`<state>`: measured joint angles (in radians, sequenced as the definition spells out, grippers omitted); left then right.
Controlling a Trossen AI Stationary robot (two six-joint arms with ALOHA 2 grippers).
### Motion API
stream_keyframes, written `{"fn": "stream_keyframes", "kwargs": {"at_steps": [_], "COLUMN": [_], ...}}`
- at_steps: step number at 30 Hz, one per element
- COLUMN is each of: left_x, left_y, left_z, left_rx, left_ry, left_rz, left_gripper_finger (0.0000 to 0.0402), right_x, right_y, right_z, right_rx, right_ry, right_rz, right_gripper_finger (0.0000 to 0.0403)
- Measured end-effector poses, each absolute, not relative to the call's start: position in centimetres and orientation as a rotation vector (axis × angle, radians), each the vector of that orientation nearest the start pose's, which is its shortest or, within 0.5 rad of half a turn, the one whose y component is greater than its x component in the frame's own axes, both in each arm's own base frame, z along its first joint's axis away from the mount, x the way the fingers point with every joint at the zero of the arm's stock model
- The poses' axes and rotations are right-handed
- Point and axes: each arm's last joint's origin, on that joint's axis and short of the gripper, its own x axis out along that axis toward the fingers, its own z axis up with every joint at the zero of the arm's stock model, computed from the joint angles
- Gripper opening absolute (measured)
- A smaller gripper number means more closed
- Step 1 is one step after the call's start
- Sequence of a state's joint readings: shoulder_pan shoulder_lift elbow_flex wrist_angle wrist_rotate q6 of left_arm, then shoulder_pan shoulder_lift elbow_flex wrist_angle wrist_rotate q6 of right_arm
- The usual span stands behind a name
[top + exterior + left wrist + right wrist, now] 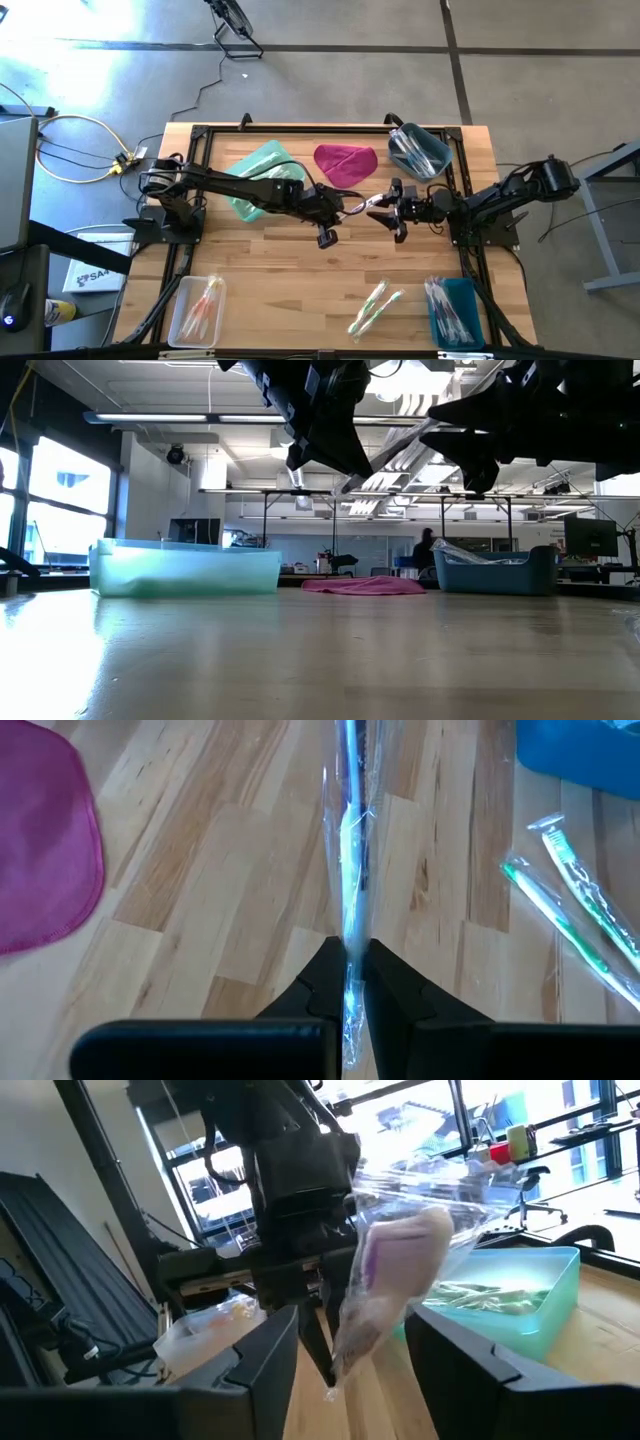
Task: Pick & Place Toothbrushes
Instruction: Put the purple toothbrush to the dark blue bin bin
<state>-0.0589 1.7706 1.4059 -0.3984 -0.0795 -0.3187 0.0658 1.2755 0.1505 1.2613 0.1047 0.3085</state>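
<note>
Frame centre: left gripper (352,209) clamps a wrapped toothbrush (349,840) in mid-air. Right gripper (345,1345) faces it, fingers apart, the wrapper between them. Sorting incomplete: two green brushes (373,307) lie loose lower centre; corner bins partly stocked.

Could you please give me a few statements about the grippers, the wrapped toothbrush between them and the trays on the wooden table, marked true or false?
1. The left gripper is shut on a clear-wrapped toothbrush. True.
2. The right gripper is shut tight. False: its fingers stand apart around the wrapper's other end.
3. The magenta cloth lies inside the mint-green tray. False: it lies on the table beside it.
4. Two green toothbrushes lie loose on the wood. True.
</note>
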Motion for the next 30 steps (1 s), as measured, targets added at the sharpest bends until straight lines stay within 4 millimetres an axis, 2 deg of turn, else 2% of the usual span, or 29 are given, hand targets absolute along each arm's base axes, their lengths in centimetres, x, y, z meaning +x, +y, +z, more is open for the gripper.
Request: {"fn": "stream_keyframes", "kwargs": {"at_steps": [12, 21, 30], "left_x": [39.3, 39.2, 39.2], "left_y": [-2.1, -2.1, -2.2], "left_z": [26.5, 26.5, 26.4], "left_rx": [-0.253, -0.253, -0.263], "left_ry": [0.743, 0.745, 0.754], "left_rz": [0.135, 0.136, 0.109], "left_gripper_finger": [0.0015, 0.0015, 0.0015], "right_x": [20.7, 22.2, 22.7], "right_y": [1.1, 1.1, 1.1], "right_z": [18.1, 17.4, 17.6], "right_rx": [0.320, 0.317, 0.294], "right_ry": [-0.148, -0.110, -0.117], "right_rz": [-0.016, -0.052, -0.051], "right_gripper_finger": [0.0141, 0.0129, 0.0076]}}
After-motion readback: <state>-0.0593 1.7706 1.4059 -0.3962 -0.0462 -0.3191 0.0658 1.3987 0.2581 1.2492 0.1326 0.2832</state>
